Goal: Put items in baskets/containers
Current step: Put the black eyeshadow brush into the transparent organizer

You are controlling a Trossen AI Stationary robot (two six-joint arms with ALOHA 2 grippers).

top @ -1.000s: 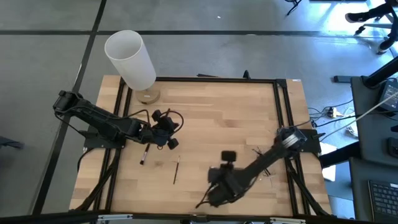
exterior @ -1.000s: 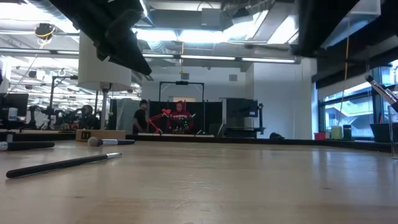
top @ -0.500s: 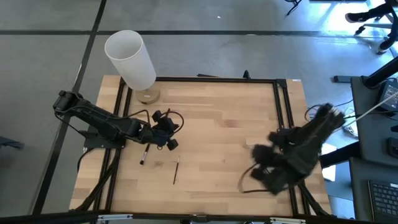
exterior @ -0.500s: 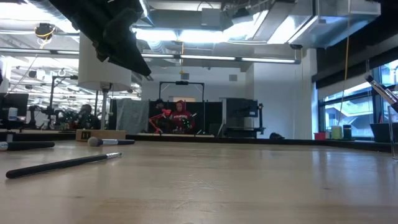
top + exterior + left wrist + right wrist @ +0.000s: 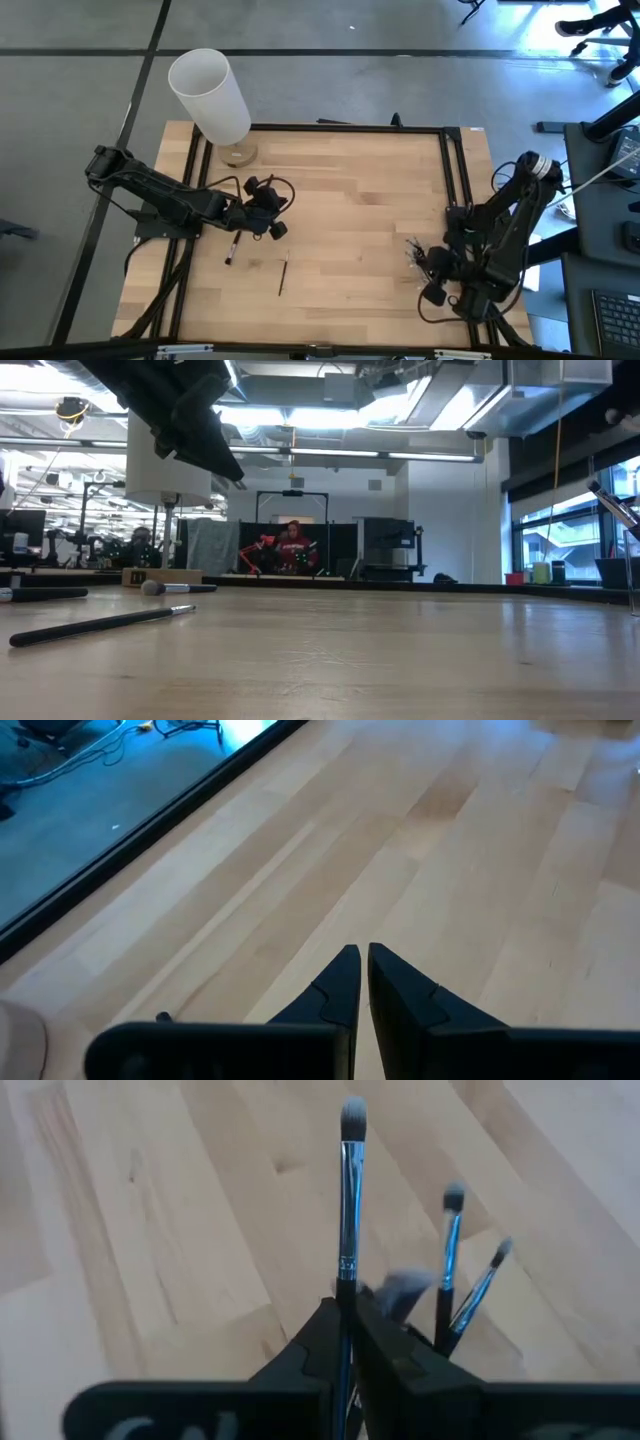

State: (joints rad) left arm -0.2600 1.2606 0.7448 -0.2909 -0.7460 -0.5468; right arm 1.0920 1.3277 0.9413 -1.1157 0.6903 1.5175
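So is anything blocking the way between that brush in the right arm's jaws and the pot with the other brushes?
Nothing visible. The right gripper holds a brush right beside the standing brushes, bare table around.

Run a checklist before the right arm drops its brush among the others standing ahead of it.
1. Grip: ok. The right claw is shut on a brush, pale tip pointing away from the claw.
2. Held brush free of the others: ok. It stands apart from the standing brushes.
3. Target found: ok. The standing brushes lie just beyond the claw.
4. Container rim: cannot tell. Its edge shows only in part, in the low view.
5. Left claw out of the way: ok. It is shut, empty, over the table's left side.
6. Table done: not ok. Three loose brushes lie near the left arm.
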